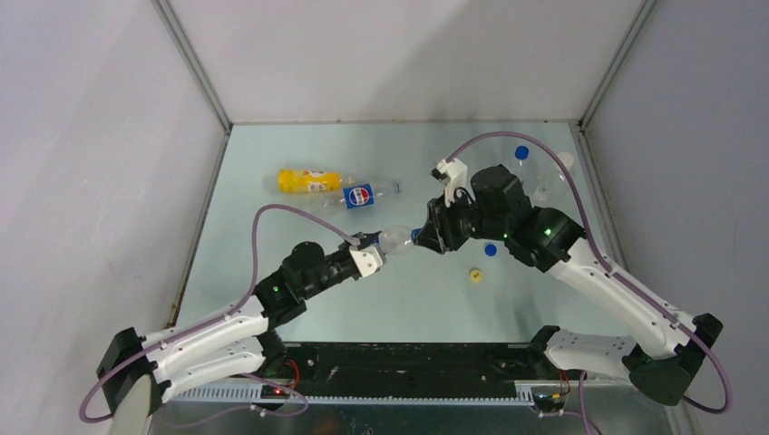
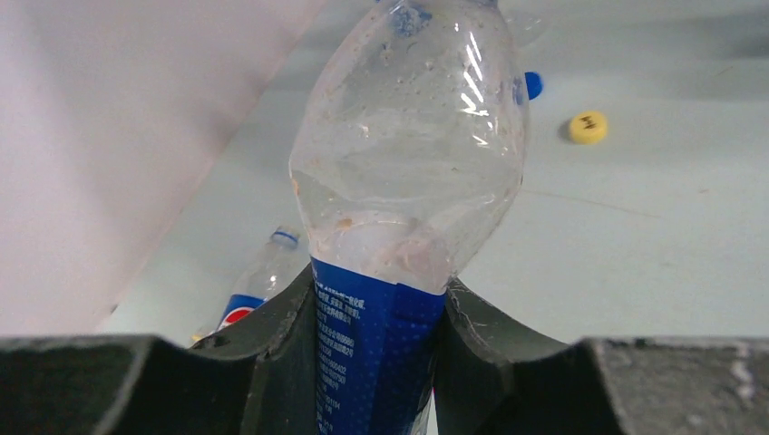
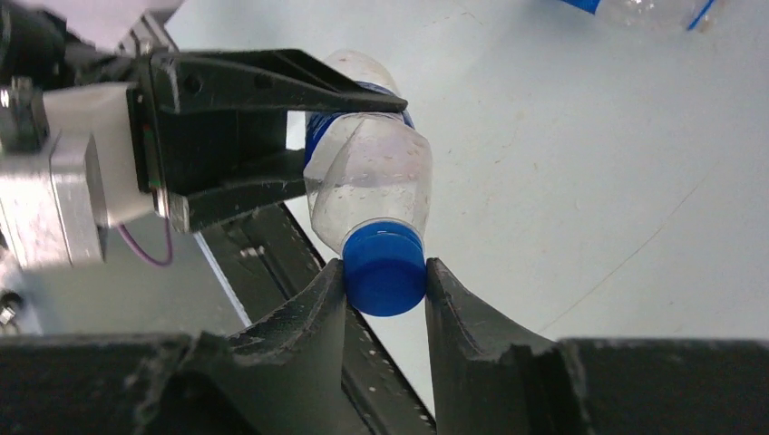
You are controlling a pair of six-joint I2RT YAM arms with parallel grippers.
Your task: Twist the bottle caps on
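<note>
A pale green table [image 1: 363, 299] is enclosed by plain grey-white walls [image 1: 91, 136], which are joined at the corners by metal strips [image 1: 193, 63]. At the centre of the top view a clear bottle [image 1: 395, 239] is held off the surface between the two arms. Its blue-labelled body is clamped by the left gripper [image 2: 376, 299], whose jaws are pressed against the label. Small white print is seen there but cannot be read. The blue cap [image 3: 384, 269] seated on the neck is pinched by the right gripper [image 3: 384, 281], with one finger on each side.

In the upper left of the table a yellow-orange bottle [image 1: 306, 180] and a second clear bottle [image 1: 367, 193] are laid side by side. On the latter a red, white and blue Pepsi roundel is shown. Right of centre, a loose blue cap [image 1: 491, 250] and a yellow cap [image 1: 475, 275] are seen lying apart on the surface. A dark mark is borne by the yellow one, too small to be read.
</note>
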